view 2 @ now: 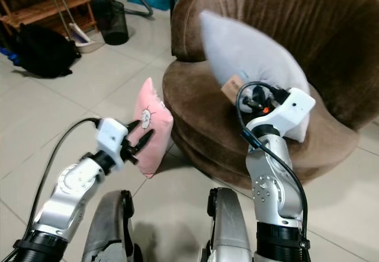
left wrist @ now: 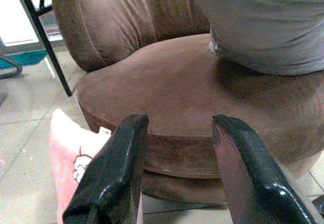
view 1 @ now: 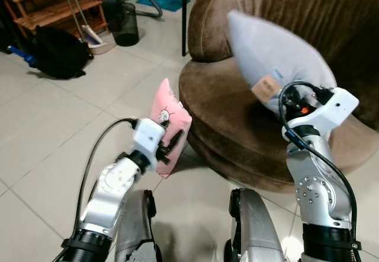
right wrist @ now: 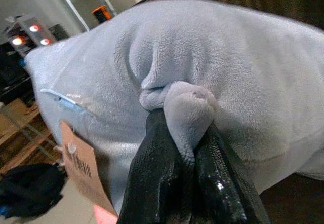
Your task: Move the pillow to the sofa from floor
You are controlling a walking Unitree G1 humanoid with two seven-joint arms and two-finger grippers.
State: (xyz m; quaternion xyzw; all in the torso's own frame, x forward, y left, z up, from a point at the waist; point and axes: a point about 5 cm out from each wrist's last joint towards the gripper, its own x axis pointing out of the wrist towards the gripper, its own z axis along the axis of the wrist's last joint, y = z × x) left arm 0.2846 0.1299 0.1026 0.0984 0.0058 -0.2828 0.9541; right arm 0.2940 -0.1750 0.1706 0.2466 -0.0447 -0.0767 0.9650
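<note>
My right gripper (right wrist: pixel 187 183) pinches grey pillow (view 1: pixel 278 60) fabric, carrying it over sofa (view 1: pixel 231 108); left gripper (left wrist: pixel 177 168) spread, empty, nr pink pillow (view 1: pixel 169 120).

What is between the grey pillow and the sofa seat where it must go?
Nothing visible. The right gripper pinches a fold of the grey pillow over the brown sofa seat. The pink pillow leans outside, on the floor.

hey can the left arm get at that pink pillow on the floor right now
Probably yes. The left gripper hangs open right beside the pink pillow, which leans against the brown sofa, and nothing sits between them. The right gripper is busy pinching the grey pillow.
</note>
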